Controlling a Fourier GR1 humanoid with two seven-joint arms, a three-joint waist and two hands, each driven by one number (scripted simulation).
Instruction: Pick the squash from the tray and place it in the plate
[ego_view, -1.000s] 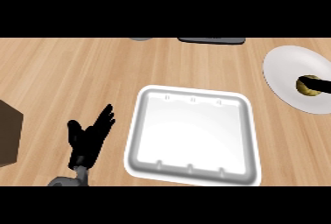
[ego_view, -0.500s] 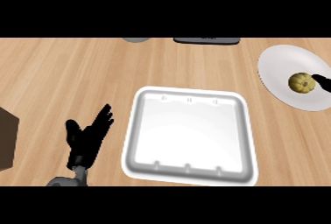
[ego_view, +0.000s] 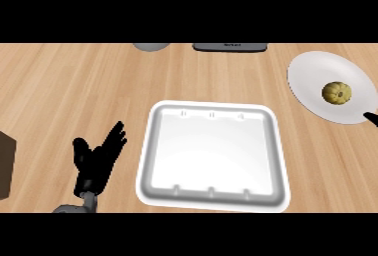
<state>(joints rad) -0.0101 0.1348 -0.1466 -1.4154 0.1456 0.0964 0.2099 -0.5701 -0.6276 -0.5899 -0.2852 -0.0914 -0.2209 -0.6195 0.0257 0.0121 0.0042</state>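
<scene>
The small round yellow-green squash (ego_view: 339, 93) lies on the white plate (ego_view: 314, 75) at the right edge of the head view. Only a black tip of my right hand (ego_view: 371, 118) shows at the right edge, just below the squash and apart from it. The white tray (ego_view: 214, 155) sits in the middle of the wooden counter with nothing in it. My left hand (ego_view: 96, 157) rests left of the tray, fingers straight and up, holding nothing.
A dark brown box (ego_view: 6, 165) stands at the left edge. At the far edge sit a grey rounded object (ego_view: 151, 46) and a dark flat object (ego_view: 230, 47).
My right hand has let go of the squash and drawn back toward the lower right, almost out of view. The squash now lies alone on the plate. The left hand has kept still.
</scene>
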